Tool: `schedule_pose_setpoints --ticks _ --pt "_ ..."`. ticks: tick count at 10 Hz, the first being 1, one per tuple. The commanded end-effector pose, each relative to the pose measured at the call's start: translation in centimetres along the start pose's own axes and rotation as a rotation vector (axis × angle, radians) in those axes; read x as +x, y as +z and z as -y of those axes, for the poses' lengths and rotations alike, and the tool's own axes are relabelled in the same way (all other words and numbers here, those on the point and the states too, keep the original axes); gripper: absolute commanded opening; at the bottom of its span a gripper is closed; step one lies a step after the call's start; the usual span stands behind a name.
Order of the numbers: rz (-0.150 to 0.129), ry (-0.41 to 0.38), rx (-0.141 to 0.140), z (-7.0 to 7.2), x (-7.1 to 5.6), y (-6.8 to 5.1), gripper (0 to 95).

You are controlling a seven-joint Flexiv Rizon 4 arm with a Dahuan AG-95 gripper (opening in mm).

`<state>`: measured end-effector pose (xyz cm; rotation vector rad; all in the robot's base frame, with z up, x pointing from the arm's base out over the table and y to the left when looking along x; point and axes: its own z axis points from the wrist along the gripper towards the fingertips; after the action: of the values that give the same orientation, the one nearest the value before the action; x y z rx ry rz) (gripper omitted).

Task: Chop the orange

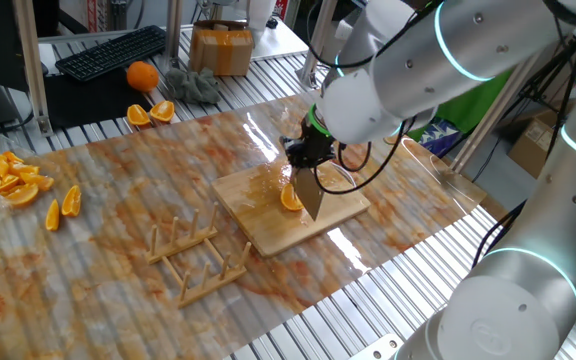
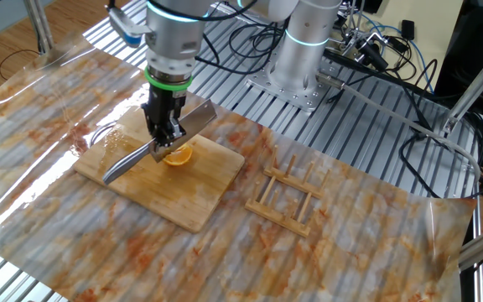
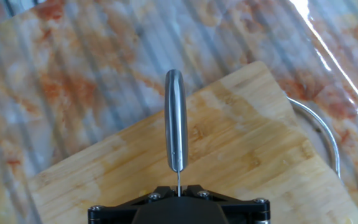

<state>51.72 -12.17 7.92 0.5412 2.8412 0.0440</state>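
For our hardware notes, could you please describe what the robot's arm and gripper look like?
The arm is made of thick, rounded, glossy silver-grey segments, with glowing light-blue rings at the joints and a green ring at the wrist. The gripper is small, black and boxy, with narrow black jaws. Black cables loop beside the wrist, and more lie bundled around the round base.

Item: orange [image 1: 290,200]
Look: small cut crescent, glossy flesh, thin rind
Place: on the wooden board [image 1: 258,230], near its middle, touching the knife blade [image 1: 309,194]
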Motion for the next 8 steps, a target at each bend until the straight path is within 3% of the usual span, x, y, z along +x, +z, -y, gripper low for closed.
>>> schedule_pose_setpoints --ticks 1,2,5,8 --pt "0.052 -0.011 -0.004 0.2 -0.2 -0.1 0.0" --pt "0.073 -0.014 -0.008 0.3 -0.2 -0.3 0.0" --pt "0.019 -0.015 0.012 0.2 0.0 -1.0 0.0" --pt "0.001 -0.006 0.019 -0.1 0.8 -1.5 0.0"
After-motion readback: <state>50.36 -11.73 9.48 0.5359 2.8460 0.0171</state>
